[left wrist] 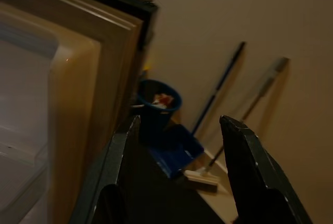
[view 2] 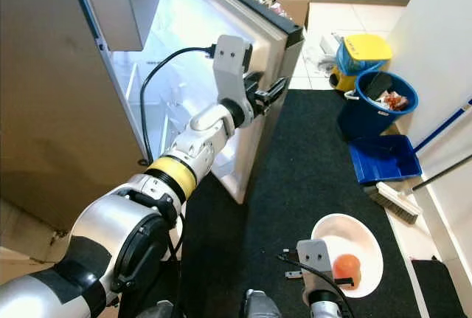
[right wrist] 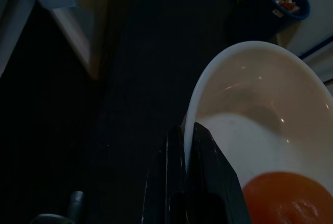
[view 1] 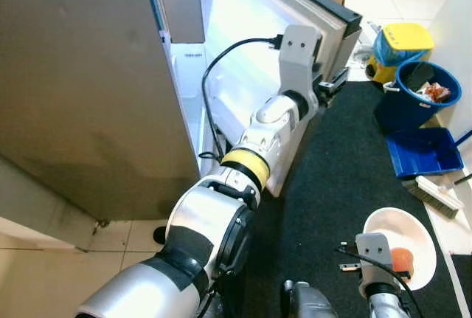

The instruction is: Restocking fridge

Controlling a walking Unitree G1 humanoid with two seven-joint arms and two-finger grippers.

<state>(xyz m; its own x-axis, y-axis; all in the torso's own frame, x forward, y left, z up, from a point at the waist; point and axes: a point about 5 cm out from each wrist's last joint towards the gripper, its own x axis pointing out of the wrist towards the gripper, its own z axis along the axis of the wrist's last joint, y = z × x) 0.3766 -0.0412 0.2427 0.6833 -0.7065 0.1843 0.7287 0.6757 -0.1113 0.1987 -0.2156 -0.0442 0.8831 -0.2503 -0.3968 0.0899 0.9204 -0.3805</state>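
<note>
Right pincer [right wrist: 190, 146] pinches white bowl [view 2: 354, 240] rim; rigid, fragile, orange fruit [view 2: 346, 266] may roll. Left pincer [view 2: 267, 91] agape at fridge door [view 2: 254, 52] edge.

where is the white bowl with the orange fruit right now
The white bowl holding the round orange fruit is low on the robot's right in the eye views, above the black mat, its rim pinched by the right pincer.

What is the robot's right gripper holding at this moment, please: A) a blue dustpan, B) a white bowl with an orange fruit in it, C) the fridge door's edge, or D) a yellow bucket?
B: the right gripper is pinched on the rim of the white bowl, with the orange fruit lying inside.
</note>
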